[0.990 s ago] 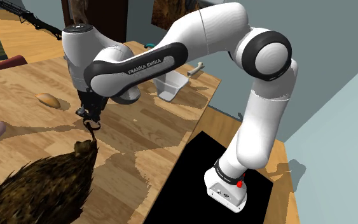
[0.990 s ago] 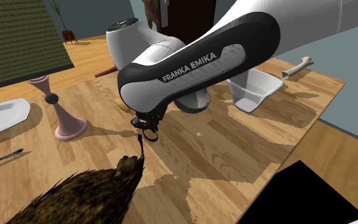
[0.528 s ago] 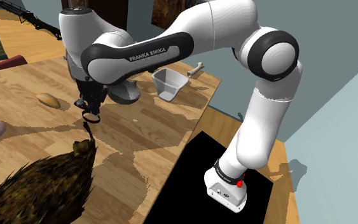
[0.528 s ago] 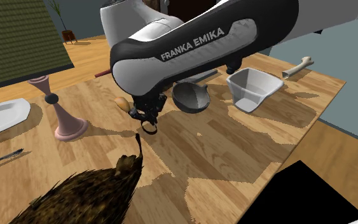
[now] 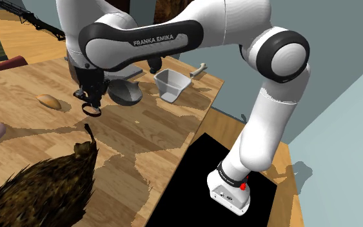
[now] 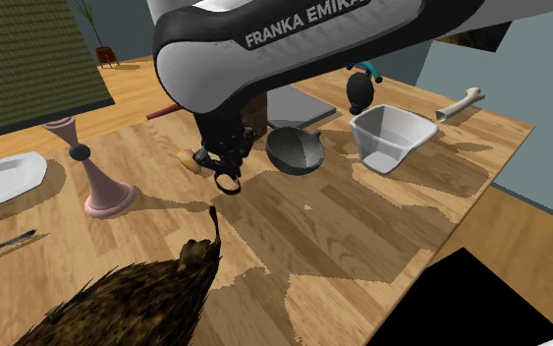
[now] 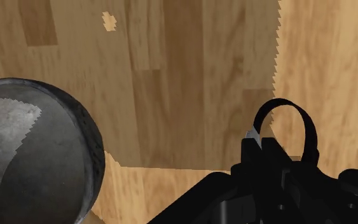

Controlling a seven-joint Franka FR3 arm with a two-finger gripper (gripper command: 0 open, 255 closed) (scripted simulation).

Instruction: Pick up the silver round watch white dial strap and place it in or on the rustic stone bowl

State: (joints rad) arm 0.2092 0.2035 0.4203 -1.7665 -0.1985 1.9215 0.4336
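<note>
Shoulder view: wooden table [image 5: 149, 137] beside blue-grey wall [image 5: 344, 122], end effector [image 5: 88, 102] clenched around black-strapped watch [image 5: 93, 113] above it.

One of each: one counter [image 6: 362, 226], one dark grey stone bowl [image 6: 294, 149], one watch [image 7: 284, 102], one clear tub [image 6: 392, 138], one bone [image 6: 459, 101], one white plate [image 6: 4, 180], one pink candlestick [image 6: 92, 177], one pen [image 6: 4, 246], one brown bread roll [image 6: 190, 160] and one brown feathery heap [image 6: 137, 300].

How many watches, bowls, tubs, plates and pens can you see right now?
Watch: 1
Dark bowl: 1
Pale square tub: 1
White plate: 1
Pen: 1
Total: 5
</note>
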